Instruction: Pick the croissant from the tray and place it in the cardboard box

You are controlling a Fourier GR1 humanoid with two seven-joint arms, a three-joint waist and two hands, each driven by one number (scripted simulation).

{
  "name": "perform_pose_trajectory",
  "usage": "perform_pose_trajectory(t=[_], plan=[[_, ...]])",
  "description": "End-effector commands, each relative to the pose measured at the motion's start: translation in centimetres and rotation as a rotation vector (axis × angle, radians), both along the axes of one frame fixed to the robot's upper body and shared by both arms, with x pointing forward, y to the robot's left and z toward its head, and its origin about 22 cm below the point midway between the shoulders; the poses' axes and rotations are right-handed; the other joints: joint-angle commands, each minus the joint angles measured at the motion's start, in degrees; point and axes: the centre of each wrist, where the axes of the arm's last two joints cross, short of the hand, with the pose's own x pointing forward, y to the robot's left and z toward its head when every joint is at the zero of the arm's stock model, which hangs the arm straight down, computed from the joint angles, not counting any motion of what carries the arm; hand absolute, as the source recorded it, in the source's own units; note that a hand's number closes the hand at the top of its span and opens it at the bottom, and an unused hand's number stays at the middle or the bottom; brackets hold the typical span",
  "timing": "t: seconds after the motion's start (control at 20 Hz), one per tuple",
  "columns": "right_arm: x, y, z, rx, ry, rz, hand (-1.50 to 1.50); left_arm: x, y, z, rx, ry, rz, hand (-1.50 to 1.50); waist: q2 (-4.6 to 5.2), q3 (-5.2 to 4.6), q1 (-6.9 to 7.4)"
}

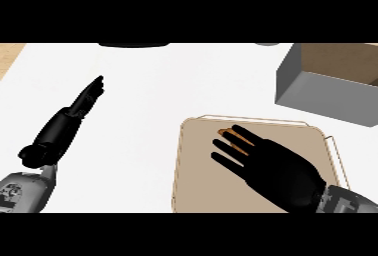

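Under right hand point(277, 170) fingers, croissant point(235, 139) lies on tray point(199, 170).

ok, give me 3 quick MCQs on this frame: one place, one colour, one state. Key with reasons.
1. Where is the box relative to the tray?
A. upper right of it
B. lower left of it
C. on top of it

2. What colour is the croissant showing between the fingers?
A. green
B. orange-brown
C. blue

3. What is the right hand doing?
A. resting off the tray
B. holding the box
C. spread over the croissant on the tray

Key:
1 A, the box sits toward the upper right corner, apart from the tray.
2 B, orange-brown strips show between the fingers.
3 C, its straight fingers lie over the croissant, above the tray. The left hand is open at the left.
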Motion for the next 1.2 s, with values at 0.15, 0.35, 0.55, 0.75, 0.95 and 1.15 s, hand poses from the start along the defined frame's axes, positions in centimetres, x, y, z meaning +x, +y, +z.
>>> perform_pose_trajectory(t=[0.15,0.35,0.55,0.75,0.95,1.15], plan=[[0.2,1.0,-1.3,-0.032,-0.049,-0.032,-1.5,0.3,1.0,1.1,0.007,0.003,-0.001,0.0,-0.04,0.0,0.03],[3.1,1.3,-2.4,-0.062,-0.044,-0.055,-1.5,-0.4,1.0,-0.5,0.017,-0.001,0.002,0.0,0.03,0.0,0.28],[2.0,0.6,-3.7,-0.064,-0.034,-0.019,-1.5,1.1,0.6,0.2,-0.002,-0.005,0.004,0.0,-0.01,0.0,-0.07],[2.5,0.5,-4.3,-0.028,0.006,-0.017,-1.5,0.0,-1.2,0.9,0.006,0.013,0.006,0.0,-0.06,0.01,0.01],[3.9,-0.3,-6.1,-0.053,-0.009,-0.036,-1.5,-0.3,-0.2,0.6,-0.014,0.01,-0.008,0.0,-0.01,0.01,0.07],[3.7,-0.1,-6.3,-0.097,-0.054,-0.066,-1.5,-1.3,-1.5,1.0,0.004,-0.009,0.015,0.0,-0.08,0.01,0.12]])
